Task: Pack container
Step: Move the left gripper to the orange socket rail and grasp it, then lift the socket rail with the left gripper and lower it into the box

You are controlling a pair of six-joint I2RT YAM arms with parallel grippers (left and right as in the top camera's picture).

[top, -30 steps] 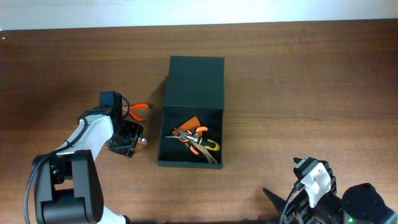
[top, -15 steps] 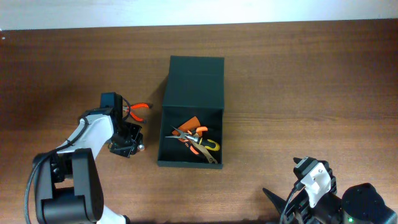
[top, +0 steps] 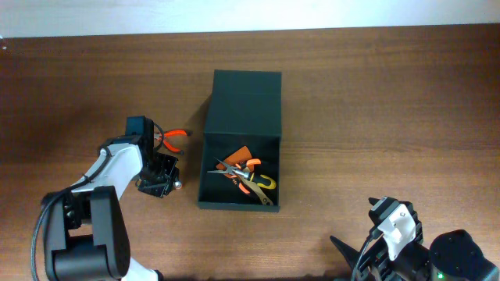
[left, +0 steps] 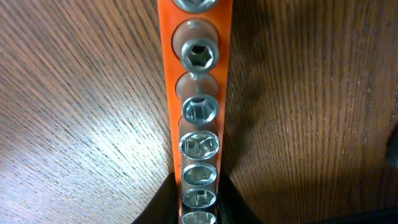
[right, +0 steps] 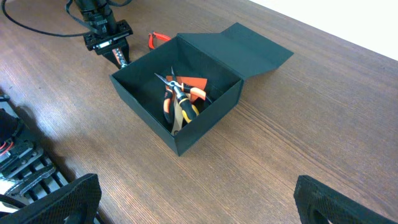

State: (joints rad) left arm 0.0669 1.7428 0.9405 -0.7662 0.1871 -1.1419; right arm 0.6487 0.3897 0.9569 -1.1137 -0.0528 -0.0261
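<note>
Your left gripper [left: 194, 208] is right down on the socket rail [left: 196, 93], jaws drawn in narrow and pinching its orange edges; the rail lies flat on the table [top: 375, 94], so nothing is lifted yet. Most of the rail you can see runs out ahead of the fingers [left: 155, 202], so a lift may let the long end droop or twist in the grip; how much sits behind the fingers is out of view. The chrome sockets [left: 199, 146] only sit on their posts; a jolt could shake one loose and send it rolling.

Just beside the arm, the orange-handled pliers [top: 173, 136] lie on the wood; a low swing could drag them along.

Further on, the container [top: 238, 204] stands open near the table's centre, lid [top: 246, 101] folded back flat; a sagging rail could catch the near wall and shove the box. Inside, the packed tools [top: 246, 176] are heaped toward one end; the rail may land propped on them and foul the lid.

Farthest off, your right gripper [right: 196, 182] is parked wide apart, holding nothing, well clear.
</note>
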